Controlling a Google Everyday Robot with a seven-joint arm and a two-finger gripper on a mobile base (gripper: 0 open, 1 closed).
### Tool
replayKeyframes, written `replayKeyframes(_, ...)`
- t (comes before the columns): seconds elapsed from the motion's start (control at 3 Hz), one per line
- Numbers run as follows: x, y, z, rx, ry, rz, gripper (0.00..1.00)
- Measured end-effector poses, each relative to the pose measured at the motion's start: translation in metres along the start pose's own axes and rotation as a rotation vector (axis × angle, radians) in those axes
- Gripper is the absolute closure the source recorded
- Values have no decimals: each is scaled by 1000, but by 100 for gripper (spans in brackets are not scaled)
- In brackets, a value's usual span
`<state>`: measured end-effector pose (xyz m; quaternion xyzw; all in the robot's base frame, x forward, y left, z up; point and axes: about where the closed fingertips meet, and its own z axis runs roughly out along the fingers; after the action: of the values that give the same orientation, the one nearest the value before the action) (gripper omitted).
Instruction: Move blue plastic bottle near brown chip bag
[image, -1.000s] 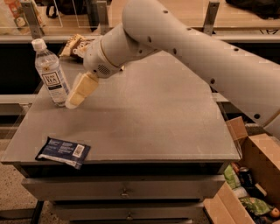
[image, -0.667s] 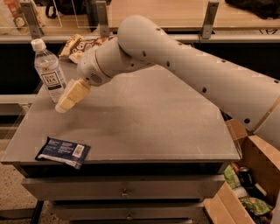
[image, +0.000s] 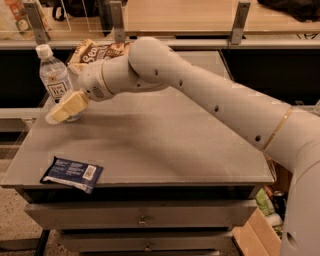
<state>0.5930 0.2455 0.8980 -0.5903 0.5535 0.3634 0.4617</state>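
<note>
The large white robot arm (image: 200, 95) enters from the lower right and stretches diagonally across the flat grey metal table (image: 165, 145). It bends at a rounded joint near the back edge, and its wrist angles down to the left. Its lower right part is cut off by the frame.

The crinkled brown and tan chip bag with white lettering (image: 97, 50) lies at the table's back edge. The wrist hides most of its right and lower parts.

Just left of it, by the table's left edge, the tall clear plastic bottle with a white cap and white-and-dark label (image: 52, 75) stands upright.

A flat dark blue packet (image: 72, 173) lies near the front left edge, well apart from both.

The cream-coloured gripper (image: 62, 109) points down-left and overlaps the bottle's base, covering it. It seems to touch the bottle, but it is not yet gripping, and I cannot tell whether it is open or closed.
</note>
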Motion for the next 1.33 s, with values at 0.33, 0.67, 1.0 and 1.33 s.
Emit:
replayKeyframes(0.33,-8,-6,15,-16,-91,33,18)
replayKeyframes(0.67,-14,-10,22,-26,-172,54,41)
replayKeyframes(1.0,-18,-14,22,-25,-205,60,64)
replayKeyframes(1.33,-20,-18,16,-8,-227,63,87)
